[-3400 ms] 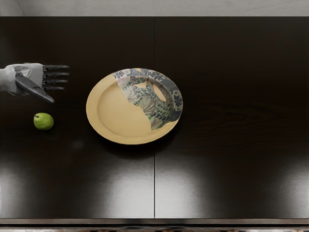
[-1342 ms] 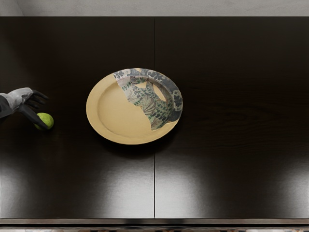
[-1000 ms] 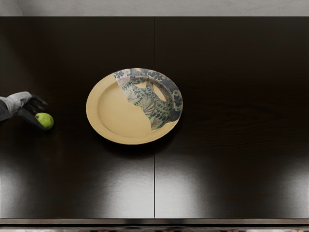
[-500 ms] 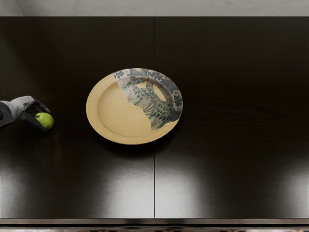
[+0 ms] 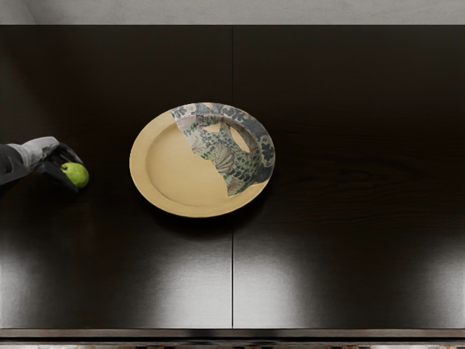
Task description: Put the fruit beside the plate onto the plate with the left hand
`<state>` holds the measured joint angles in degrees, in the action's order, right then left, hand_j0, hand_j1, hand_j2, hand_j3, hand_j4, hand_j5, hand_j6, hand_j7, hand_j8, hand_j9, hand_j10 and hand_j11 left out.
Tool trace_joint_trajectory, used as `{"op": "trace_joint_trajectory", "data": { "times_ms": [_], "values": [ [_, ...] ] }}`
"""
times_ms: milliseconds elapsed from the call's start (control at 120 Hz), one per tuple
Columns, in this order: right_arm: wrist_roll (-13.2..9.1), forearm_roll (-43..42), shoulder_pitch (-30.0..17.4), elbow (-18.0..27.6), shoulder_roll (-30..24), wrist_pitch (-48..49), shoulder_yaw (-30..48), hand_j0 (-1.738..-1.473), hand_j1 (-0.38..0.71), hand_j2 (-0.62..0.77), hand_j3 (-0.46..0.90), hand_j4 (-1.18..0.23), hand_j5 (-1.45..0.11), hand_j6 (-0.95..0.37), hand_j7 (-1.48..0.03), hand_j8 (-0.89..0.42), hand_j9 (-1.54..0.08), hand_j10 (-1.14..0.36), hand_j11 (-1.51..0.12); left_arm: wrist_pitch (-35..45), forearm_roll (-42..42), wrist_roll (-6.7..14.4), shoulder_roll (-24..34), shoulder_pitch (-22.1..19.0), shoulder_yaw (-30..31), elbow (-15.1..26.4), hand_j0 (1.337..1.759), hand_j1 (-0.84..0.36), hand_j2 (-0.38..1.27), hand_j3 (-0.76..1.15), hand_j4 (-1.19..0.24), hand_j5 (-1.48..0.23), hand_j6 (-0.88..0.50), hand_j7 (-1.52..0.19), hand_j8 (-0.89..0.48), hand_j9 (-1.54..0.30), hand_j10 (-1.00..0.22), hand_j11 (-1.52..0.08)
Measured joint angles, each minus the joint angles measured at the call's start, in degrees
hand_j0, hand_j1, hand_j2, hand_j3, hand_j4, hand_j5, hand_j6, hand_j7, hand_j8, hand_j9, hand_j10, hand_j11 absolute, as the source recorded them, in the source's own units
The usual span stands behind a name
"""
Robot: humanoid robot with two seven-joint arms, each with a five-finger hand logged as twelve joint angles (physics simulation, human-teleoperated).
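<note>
- Bottom of frame: front edge of the dark glossy counter [image 5: 349, 254] runs the full width, with a thin lighter strip below it.
- Lower half of the counter is bare, with soft light reflections lower left and lower right. Plenty of open room.
- A thin seam [image 5: 232, 283] runs vertically up the middle of the frame and passes under the plate's right part.
- Middle left, at the frame's left edge: the left robot hand [image 5: 48, 158], arm coming in from the left edge.
- Its dark fingers [image 5: 64, 153] are curled narrowly around the small green fruit [image 5: 76, 174], gripping it. The fruit's right side shows.
- Cannot tell if the fruit is touching the counter or lifted.
- The fruit is left of the plate [image 5: 163, 174] and apart from its rim, with a dark gap of counter between them.
- The plate is tan, left of frame centre, with a blue-green leafy pattern on its right part.
- Right half of the counter is open out to the right edge.
- Top: far counter edge, then a pale grey strip [image 5: 232, 11] beyond it.
</note>
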<state>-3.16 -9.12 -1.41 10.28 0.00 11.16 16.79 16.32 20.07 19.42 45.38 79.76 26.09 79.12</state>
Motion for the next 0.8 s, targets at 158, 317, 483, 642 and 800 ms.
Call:
{"op": "trace_joint_trajectory", "data": {
  "times_ms": [158,317,483,642,800],
  "values": [
    [0.00,0.01,0.00,0.00,0.00,0.00,0.00,-1.658,-0.35,0.00,0.00,0.00,0.00,0.00,0.00,0.00,0.00,0.00,0.00,-0.36,-0.08,-0.07,-0.43,2.62,-0.07,0.09,1.655,-0.36,0.42,0.00,-0.53,-0.94,-0.37,-0.93,-0.43,-0.94,-0.69,-0.95],
    [0.00,0.00,0.00,0.00,0.00,0.00,0.00,-1.658,-0.35,0.00,0.00,0.00,0.00,0.00,0.00,0.00,0.00,0.00,0.00,-1.15,-0.18,-0.09,-0.76,5.10,-0.44,0.12,1.655,-0.37,0.43,0.00,-0.52,-0.95,-0.35,-0.94,-0.41,-0.95,-0.69,-0.96],
    [0.00,-0.01,0.00,0.00,0.00,0.00,0.00,-1.658,-0.35,0.00,0.00,0.00,0.00,0.00,0.00,0.00,0.00,0.00,0.00,-3.54,-0.22,-0.23,-0.47,8.88,-0.58,0.12,1.655,-0.38,0.44,0.00,-0.51,-0.95,-0.35,-0.94,-0.41,-0.95,-0.69,-0.96],
    [0.00,0.00,0.00,0.00,0.00,0.00,0.00,-1.658,-0.35,0.00,0.00,0.00,0.00,0.00,0.00,0.00,0.00,0.00,0.00,-6.20,-0.20,-0.32,-0.47,10.86,-1.47,0.09,1.655,-0.37,0.45,0.00,-0.53,-0.96,-0.36,-0.94,-0.43,-0.95,-0.70,-0.95],
    [0.00,-0.01,0.00,0.00,0.00,0.00,0.00,-1.658,-0.35,0.00,0.00,0.00,0.00,0.00,0.00,0.00,0.00,0.00,0.00,-8.83,-0.28,-0.44,-0.60,11.38,-3.12,0.09,1.655,-0.37,0.45,0.00,-0.53,-0.97,-0.37,-0.94,-0.43,-0.95,-0.70,-0.95]
  ]
}}
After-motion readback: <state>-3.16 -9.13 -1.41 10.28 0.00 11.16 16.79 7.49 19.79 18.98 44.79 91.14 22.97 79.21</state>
